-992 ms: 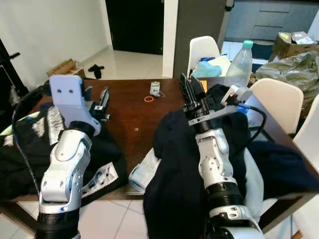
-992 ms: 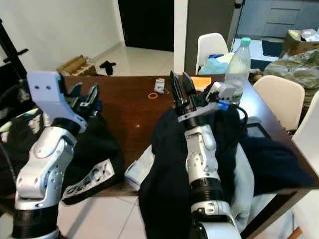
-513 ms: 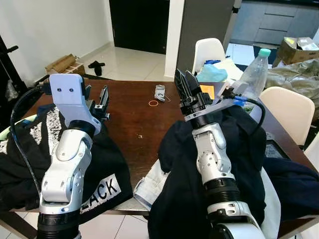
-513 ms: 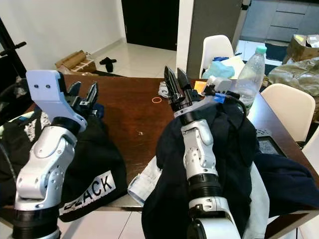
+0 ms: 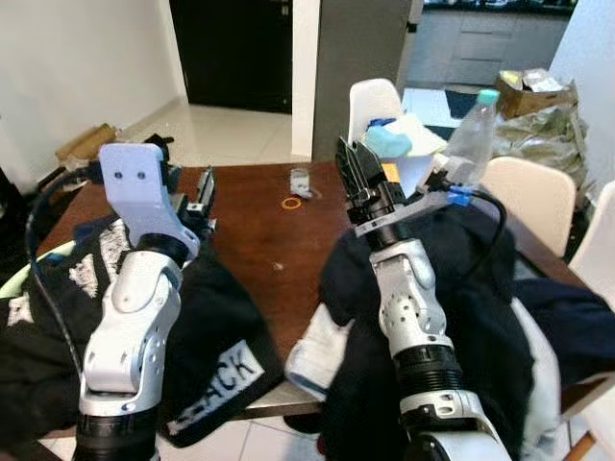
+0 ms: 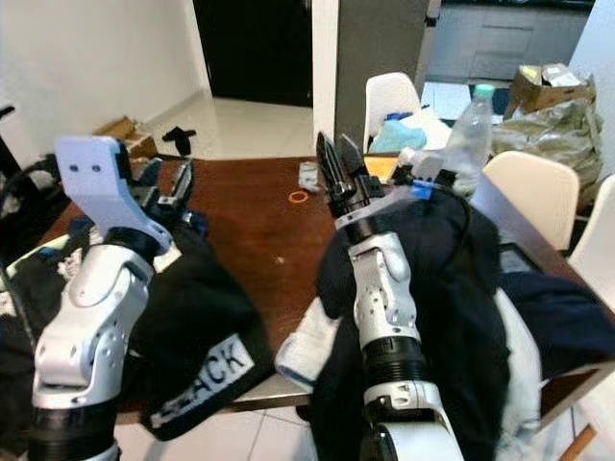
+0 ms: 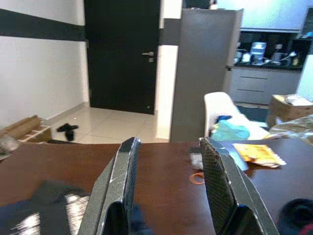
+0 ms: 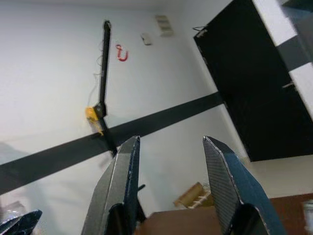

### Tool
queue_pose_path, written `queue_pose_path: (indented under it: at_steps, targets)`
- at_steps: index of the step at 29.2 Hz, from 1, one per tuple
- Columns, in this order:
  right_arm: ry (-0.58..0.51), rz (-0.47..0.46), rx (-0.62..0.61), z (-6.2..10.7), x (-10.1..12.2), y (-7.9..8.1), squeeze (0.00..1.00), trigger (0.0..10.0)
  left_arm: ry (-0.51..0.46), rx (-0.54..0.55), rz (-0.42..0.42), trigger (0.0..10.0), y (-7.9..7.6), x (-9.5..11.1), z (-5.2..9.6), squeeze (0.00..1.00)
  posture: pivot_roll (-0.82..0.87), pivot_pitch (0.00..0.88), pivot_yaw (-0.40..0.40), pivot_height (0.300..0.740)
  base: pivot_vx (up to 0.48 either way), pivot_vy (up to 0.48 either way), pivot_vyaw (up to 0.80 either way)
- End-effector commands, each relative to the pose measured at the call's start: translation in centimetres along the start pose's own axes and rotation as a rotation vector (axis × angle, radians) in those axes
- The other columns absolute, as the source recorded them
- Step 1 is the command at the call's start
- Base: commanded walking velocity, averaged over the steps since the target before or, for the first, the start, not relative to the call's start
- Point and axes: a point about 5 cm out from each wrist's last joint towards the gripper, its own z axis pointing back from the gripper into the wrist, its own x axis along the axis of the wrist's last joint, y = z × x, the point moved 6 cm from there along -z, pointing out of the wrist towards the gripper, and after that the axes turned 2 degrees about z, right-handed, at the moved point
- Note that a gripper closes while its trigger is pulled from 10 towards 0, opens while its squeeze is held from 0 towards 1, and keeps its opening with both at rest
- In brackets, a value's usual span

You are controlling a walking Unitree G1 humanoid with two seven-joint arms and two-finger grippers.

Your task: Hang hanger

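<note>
Hands (image 5: 357,165) raised over cluttered table (image 5: 259,235).

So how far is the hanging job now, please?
Nothing looks done yet: I can see no hanger. Both arms are raised over the table with clothes on it. The left pincer is open and empty above the black shirt. The right pincer is also open and empty, with a dark garment lying beneath that arm. Finding, gripping and hanging the hanger all remain.
</note>
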Motion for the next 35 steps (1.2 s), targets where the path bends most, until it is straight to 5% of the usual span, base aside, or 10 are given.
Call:
queue_pose_path:
  at_steps: [1,8,20,25,35]
  targets:
    - [0.008,-0.025,0.003,-0.1,-0.4,0.3,0.00,10.0,0.013,0.004,-0.003,10.0,0.1,-0.3,0.2,0.00,0.18,0.002,-0.017,0.740,0.000,0.480,0.00]
    - [0.015,-0.031,0.008,0.0,-0.6,0.6,0.00,10.0,0.026,0.028,-0.005,10.0,0.7,-0.4,0.2,0.00,0.18,0.000,-0.016,0.740,0.000,0.402,0.00]
    - [0.018,-0.034,0.005,0.2,-0.7,0.7,0.00,10.0,0.078,0.150,0.060,10.0,3.2,-1.3,0.5,0.00,0.17,0.000,-0.009,0.740,0.000,-0.479,0.00]
    - [0.020,-0.035,0.005,0.3,-0.7,0.7,0.00,10.0,0.086,0.175,0.076,10.0,3.6,-1.5,0.5,0.00,0.17,0.000,-0.008,0.740,0.000,0.000,0.00]
    - [0.034,-0.032,0.004,0.3,-0.9,0.7,0.00,10.0,0.115,0.250,-0.013,10.0,5.3,-2.0,1.0,0.00,0.18,0.006,-0.013,0.740,0.000,0.000,0.00]
